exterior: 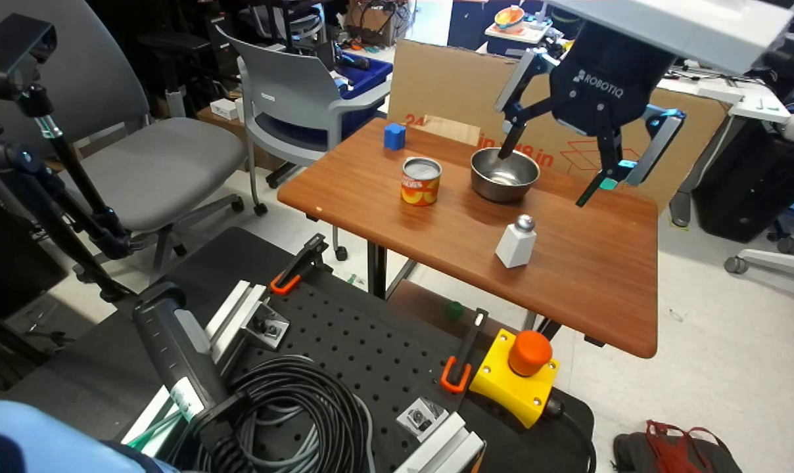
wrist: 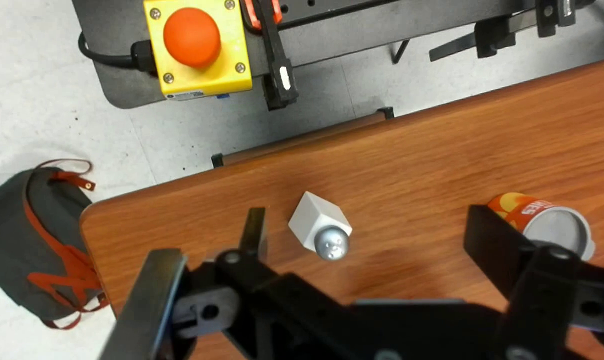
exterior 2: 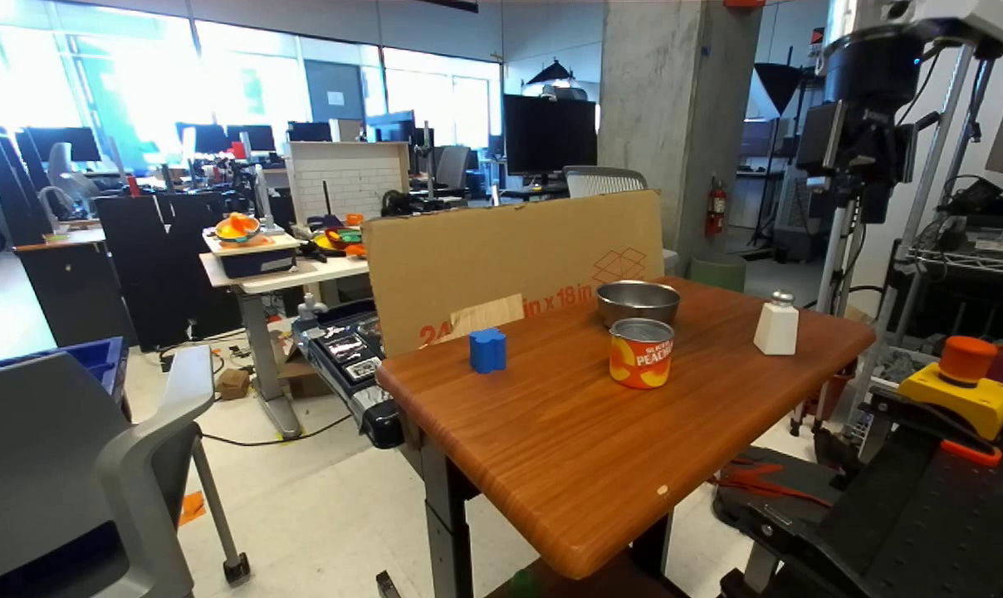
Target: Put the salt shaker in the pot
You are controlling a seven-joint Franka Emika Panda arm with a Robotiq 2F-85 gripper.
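The white, square-sided salt shaker point(exterior: 515, 247) with a domed silvery cap point(exterior: 524, 223) stood upright on the brown wood-grained table point(exterior: 351, 184), outside and apart from the small round grey steel pot point(exterior: 506, 194). Upright, it seemed to offer flat, narrowing sides to a grasp from above, while the pot's upturned mouth suited a lowering from overhead. The black Robotiq gripper point(exterior: 541, 181) hung above the table, its fingers point(exterior: 512, 141) spread wide and holding nothing, most likely so that they could pass either side of the shaker before closing. The orange-and-red peach tin point(exterior: 419, 192) and the lobed blue block point(exterior: 394, 136) seemed to have no part in the job. The wrist view set the shaker point(wrist: 318, 220) beyond and between the fingertips, nearer one than the other; I could not make out the pot there. In an exterior view one fingertip point(exterior: 504, 152) crossed the pot's rim as though dipping in, yet in an exterior view the pot point(exterior 2: 634, 311) had no finger at it, so the overlap was probably only a line of sight. There the tin point(exterior 2: 641, 365) hid part of the pot, whereas an exterior view showed a gap between the two and the pot's shiny inner base point(exterior: 504, 179).
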